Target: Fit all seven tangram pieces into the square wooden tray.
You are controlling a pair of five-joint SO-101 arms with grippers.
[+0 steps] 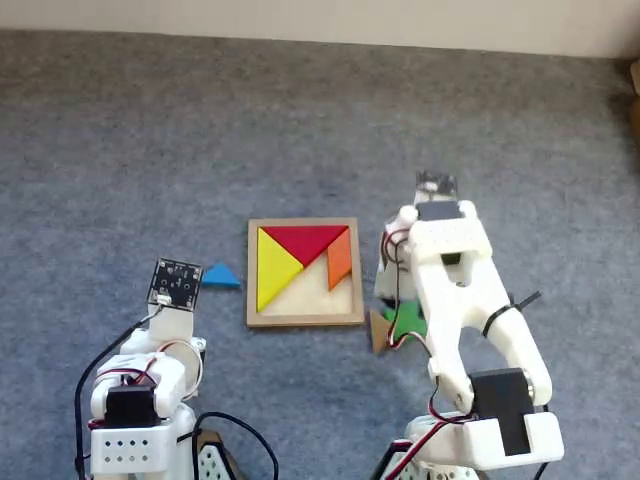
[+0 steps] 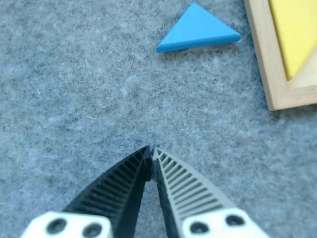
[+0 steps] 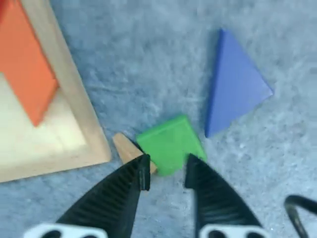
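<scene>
Square wooden tray [image 1: 305, 320] holds red triangle [image 1: 303, 240], yellow triangle [image 1: 275, 268], orange parallelogram [image 1: 340, 262]; light blue triangle [image 2: 198, 27] lies just outside it; left gripper [image 2: 151, 151] pressed together near that triangle; right gripper [image 3: 167, 171] spread at green square [image 3: 168, 141]; tan triangle [image 3: 126, 148] touching the square; dark blue triangle [image 3: 235, 89] just beside.

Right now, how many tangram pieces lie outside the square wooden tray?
4: light-blue triangle left of the wooden tray; green square, tan triangle and dark-blue triangle on its right.
</scene>
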